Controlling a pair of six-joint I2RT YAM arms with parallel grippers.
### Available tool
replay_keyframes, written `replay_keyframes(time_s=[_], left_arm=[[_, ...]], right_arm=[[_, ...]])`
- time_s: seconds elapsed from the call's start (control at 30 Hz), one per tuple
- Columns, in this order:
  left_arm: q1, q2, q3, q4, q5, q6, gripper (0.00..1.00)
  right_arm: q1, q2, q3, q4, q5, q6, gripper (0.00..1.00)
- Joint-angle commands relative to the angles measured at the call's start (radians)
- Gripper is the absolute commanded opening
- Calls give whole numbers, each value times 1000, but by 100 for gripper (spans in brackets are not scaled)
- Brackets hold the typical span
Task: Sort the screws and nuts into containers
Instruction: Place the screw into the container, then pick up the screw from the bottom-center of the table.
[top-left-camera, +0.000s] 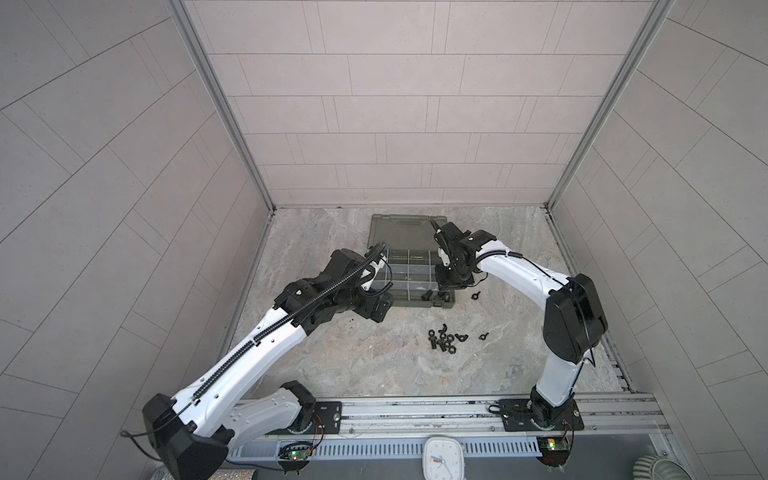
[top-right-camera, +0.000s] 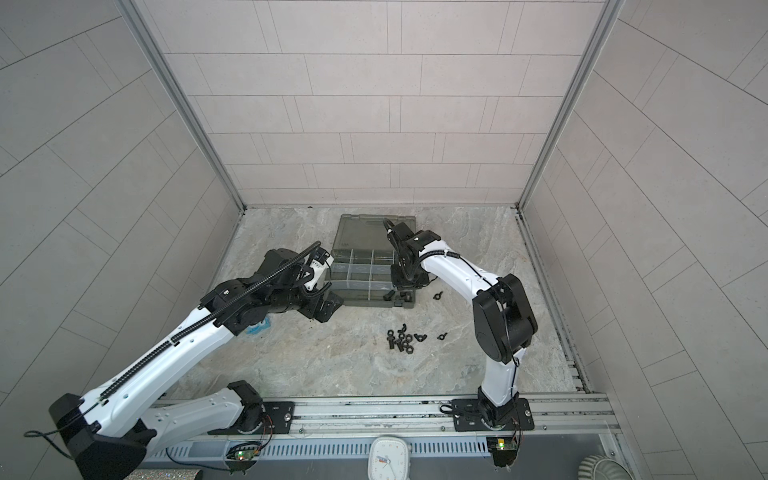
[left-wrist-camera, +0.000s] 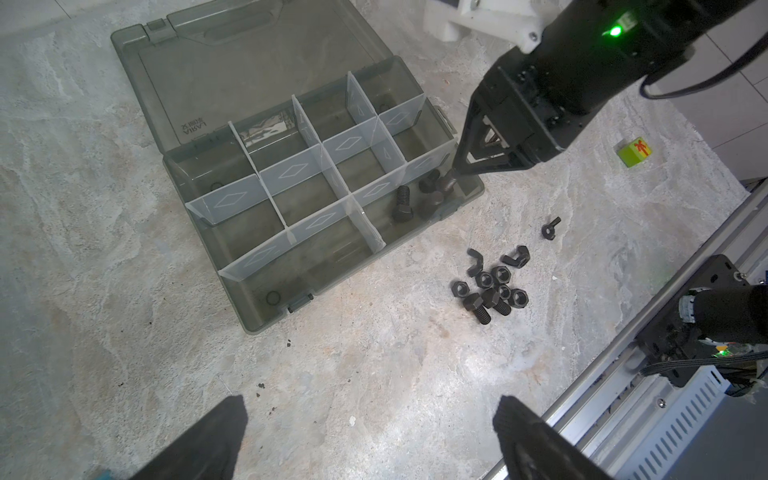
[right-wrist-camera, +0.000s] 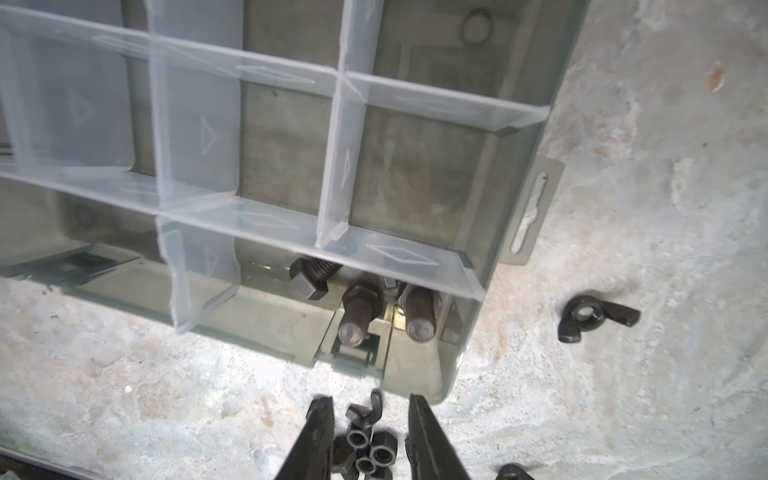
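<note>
Five screws (left-wrist-camera: 402, 203), nine nuts (left-wrist-camera: 500, 274) (four winged), one case (left-wrist-camera: 257, 62).

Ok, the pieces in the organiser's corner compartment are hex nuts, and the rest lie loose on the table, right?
No, those are screws in the corner compartment, per the right wrist view. The rest, hex nuts among them, lie loose on the table.

case lid (left-wrist-camera: 249, 54): 'LARIA', inverted | green cube (left-wrist-camera: 633, 151): red gift sign

The left arm (top-left-camera: 270, 357) and right arm (top-left-camera: 511, 270) are shelled white with black joints; above the rail (top-left-camera: 415, 409), a ribbed black conduit (top-left-camera: 232, 360) is run along the left.
</note>
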Motion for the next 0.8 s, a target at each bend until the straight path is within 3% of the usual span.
replay_keyframes(time_s=[0.0, 0.43, 0.77], left_arm=[[6, -31, -11, -6, -1, -22, 100], [5, -136, -76, -34, 112, -109, 100], [5, -260, -150, -44, 148, -178, 100]], right_arm=[[20, -94, -53, -60, 18, -10, 31], [181, -245, -290, -17, 21, 78, 31], [282, -277, -445, 102, 38, 157, 29]])
